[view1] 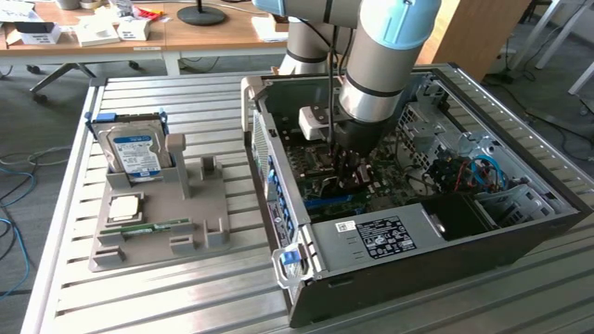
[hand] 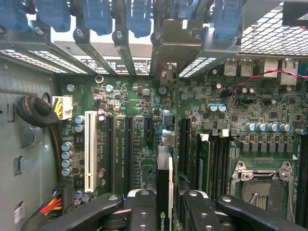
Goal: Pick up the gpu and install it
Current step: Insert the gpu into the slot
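**A:** Gpu (hand: 164, 175)?

**B:** Edge-on, clamped between the pincer's (hand: 166, 211) fingers (hand: 143, 211), one on each face. Pincer closed on it.

**A:** Where does that put it?

**B:** Inside the case (view1: 418, 278), close over the motherboard (hand: 139, 101), running in line with the black slots (hand: 129, 149) on either side. Seated or not, cannot tell.

**A:** Farther out?

**B:** White slot (hand: 90, 149) off to one side of the pincer. Outside the case, well apart from the pincer, a tray (view1: 158, 243) on the table (view1: 139, 306), hard drive (view1: 135, 153) upright in it.
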